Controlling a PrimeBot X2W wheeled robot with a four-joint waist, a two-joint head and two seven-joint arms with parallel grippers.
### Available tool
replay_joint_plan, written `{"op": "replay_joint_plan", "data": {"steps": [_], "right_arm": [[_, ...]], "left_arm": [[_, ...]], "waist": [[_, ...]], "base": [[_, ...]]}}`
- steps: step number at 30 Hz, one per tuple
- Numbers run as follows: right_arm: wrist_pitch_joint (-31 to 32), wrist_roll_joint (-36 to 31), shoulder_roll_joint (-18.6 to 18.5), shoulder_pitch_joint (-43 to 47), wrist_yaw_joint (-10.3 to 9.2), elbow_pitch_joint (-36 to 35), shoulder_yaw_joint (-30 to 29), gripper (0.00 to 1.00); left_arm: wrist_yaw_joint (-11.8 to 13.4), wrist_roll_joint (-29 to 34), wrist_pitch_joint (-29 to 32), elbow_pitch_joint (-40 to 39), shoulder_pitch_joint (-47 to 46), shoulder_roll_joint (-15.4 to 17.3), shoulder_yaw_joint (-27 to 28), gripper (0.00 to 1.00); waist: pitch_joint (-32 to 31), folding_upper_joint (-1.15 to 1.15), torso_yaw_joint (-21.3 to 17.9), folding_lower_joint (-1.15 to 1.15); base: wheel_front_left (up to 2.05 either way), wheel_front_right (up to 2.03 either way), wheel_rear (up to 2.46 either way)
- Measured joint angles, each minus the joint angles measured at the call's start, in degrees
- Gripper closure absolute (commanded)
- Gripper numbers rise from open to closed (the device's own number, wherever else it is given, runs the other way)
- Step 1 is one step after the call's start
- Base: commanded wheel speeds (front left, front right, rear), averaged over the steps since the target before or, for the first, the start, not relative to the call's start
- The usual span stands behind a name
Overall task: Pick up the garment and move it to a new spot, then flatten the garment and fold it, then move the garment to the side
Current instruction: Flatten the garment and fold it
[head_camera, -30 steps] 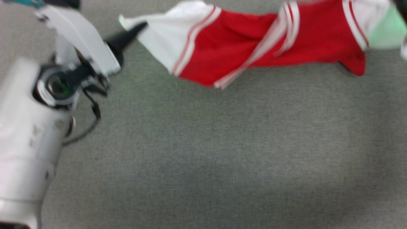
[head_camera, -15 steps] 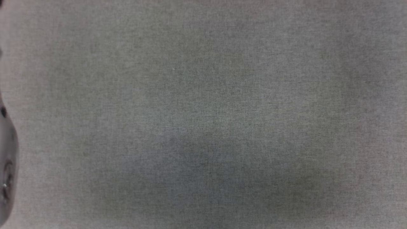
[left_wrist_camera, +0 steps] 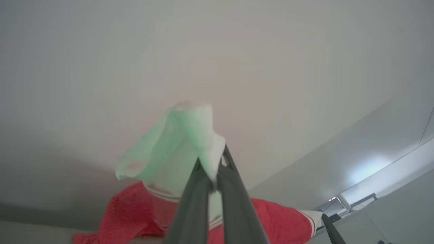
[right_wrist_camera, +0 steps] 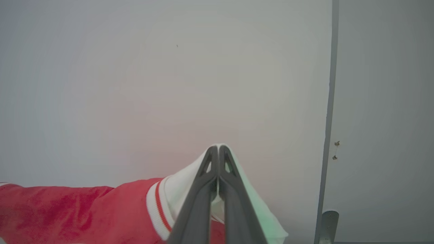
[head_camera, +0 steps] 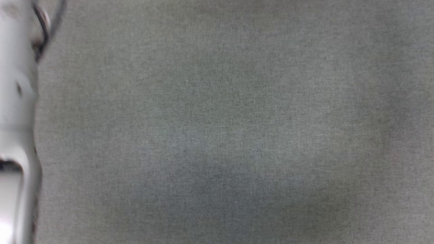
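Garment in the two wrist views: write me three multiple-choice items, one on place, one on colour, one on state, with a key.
1. Where does the right claw grip the garment?
A) mid red panel
B) a white trimmed edge
C) black lettering

2. The stripe in the trim beside it is:
A) red
B) blue
C) black

3. The left claw is:
A) wide open
B) shut, empty
C) shut on the garment

Key:
1 B, white cloth wraps its tips.
2 A, a red line crosses the white band.
3 C, pale cloth is pinched between its fingers.
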Motion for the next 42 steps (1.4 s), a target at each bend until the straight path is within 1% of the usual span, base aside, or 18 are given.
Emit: {"op": "replay_joint_plan", "data": {"steps": [5, 8, 9, 10, 15, 20, 25, 28, 33, 38, 42], "right_arm": [[4.9, 9.2, -7.1, 17.9, 0.0, -12.2, 5.7, 1.0], [7.7, 12.9, -10.1, 28.1, 0.0, -19.8, 7.5, 1.0], [8.6, 13.9, -11.0, 31.3, 0.0, -22.4, 7.9, 1.0], [9.2, 14.9, -11.5, 34.3, 0.0, -24.5, 7.6, 1.0], [13.5, 16.6, -14.2, 48.0, 0.0, -34.2, 4.5, 1.0], [18.8, 16.1, -15.7, 59.7, 0.0, -44.5, -0.2, 1.0], [24.3, 14.2, -15.7, 70.0, 0.0, -54.5, -6.6, 1.0], [27.5, 12.3, -14.5, 75.3, 0.0, -60.0, -10.2, 1.0], [31.6, 9.9, -10.6, 82.3, 0.0, -68.1, -15.5, 1.0], [35.4, 8.7, -6.9, 87.4, 0.0, -74.1, -19.6, 1.0], [38.2, 6.3, -6.6, 88.9, 0.0, -75.5, -20.3, 1.0]], "left_arm": [[-0.2, -2.0, 1.4, -11.7, 17.4, 3.5, -1.9, 1.0], [-0.2, 0.1, 1.1, -19.1, 28.7, 7.4, -4.7, 1.0], [-0.2, -0.4, 0.5, -21.3, 32.3, 8.3, -4.5, 1.0], [-0.2, -1.4, 0.1, -23.0, 35.8, 8.9, -4.1, 1.0], [-0.2, -2.3, -2.1, -31.0, 51.6, 12.5, -3.4, 1.0], [0.4, -3.3, -2.0, -39.8, 64.5, 15.1, -4.0, 1.0], [2.0, -4.2, -2.7, -48.6, 73.8, 18.0, -3.1, 1.0], [2.3, -4.8, -3.7, -54.7, 79.4, 20.1, -1.7, 1.0], [4.3, -4.8, -6.2, -64.2, 88.6, 23.1, 1.0, 1.0], [6.7, -4.4, -7.7, -70.8, 93.6, 24.6, 2.8, 1.0], [7.2, -4.0, -7.6, -71.8, 94.6, 24.7, 2.3, 1.0]], "waist": [[-2.4, 0.0, 0.1, 0.0], [-4.0, 0.0, 0.1, 0.0], [-4.5, 0.0, 0.1, 0.0], [-5.1, 0.0, 0.1, 0.0], [-7.8, 0.0, 0.0, 0.0], [-9.9, 0.0, 0.1, 0.0], [-11.1, 0.0, 0.7, 0.0], [-11.2, 0.0, 0.9, 0.0], [-10.8, 0.0, 0.9, 0.0], [-10.4, 0.0, 1.3, 0.0], [-9.8, 0.0, 1.2, 0.0]], "base": [[0.0, 0.0, 0.0], [0.0, 0.0, 0.0], [0.0, 0.0, 0.0], [0.0, 0.0, 0.0], [0.0, 0.0, 0.0], [0.0, 0.0, 0.0], [0.0, 0.0, 0.0], [0.0, 0.0, 0.0], [0.0, 0.0, 0.0], [0.0, 0.0, 0.0], [0.0, 0.0, 0.0]]}}
